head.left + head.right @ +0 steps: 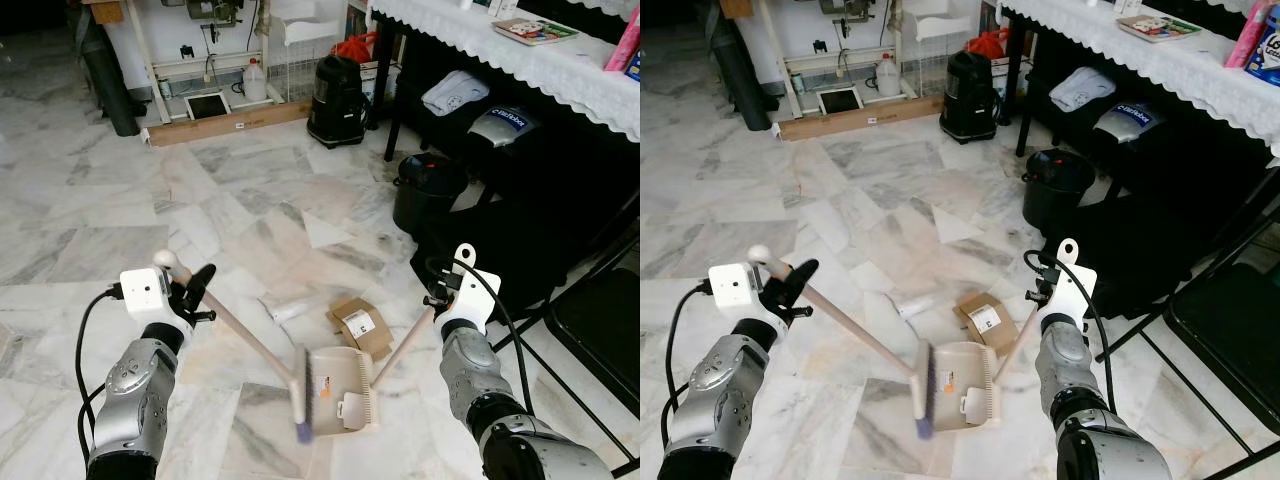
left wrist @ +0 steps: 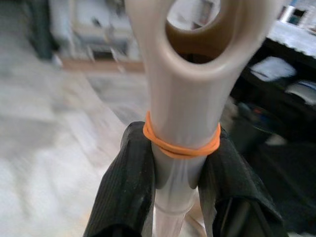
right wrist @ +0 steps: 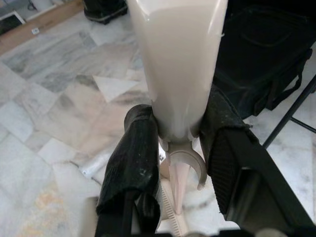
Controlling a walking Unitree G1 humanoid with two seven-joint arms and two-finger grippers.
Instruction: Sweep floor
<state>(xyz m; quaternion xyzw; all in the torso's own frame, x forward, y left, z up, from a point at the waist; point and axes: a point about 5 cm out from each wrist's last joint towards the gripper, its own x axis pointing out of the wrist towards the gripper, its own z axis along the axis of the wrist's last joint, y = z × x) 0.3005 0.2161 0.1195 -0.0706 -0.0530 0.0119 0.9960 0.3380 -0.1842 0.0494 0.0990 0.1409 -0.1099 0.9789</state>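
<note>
My left gripper [image 1: 190, 295] is shut on the beige broom handle [image 1: 245, 338]. The handle slants down to the broom head [image 1: 300, 400], whose purple bristles rest by the mouth of the beige dustpan [image 1: 340, 390] on the marble floor. My right gripper [image 1: 440, 290] is shut on the dustpan handle [image 1: 405, 345], which rises from the pan. Just beyond the pan lie a flattened cardboard box [image 1: 360, 325] and a white crumpled wrapper [image 1: 285, 308]. A white piece of the marble floor lies farther out. In the left wrist view an orange rubber band [image 2: 180, 145] rings the broom handle between my fingers.
A black bucket [image 1: 428, 190] and black bags stand under the lace-covered table [image 1: 520, 60] on the right. A black folding chair [image 1: 600, 320] is at the near right. A black vacuum [image 1: 337, 100], a long cardboard box [image 1: 225, 125] and a white jug [image 1: 255, 80] stand far ahead.
</note>
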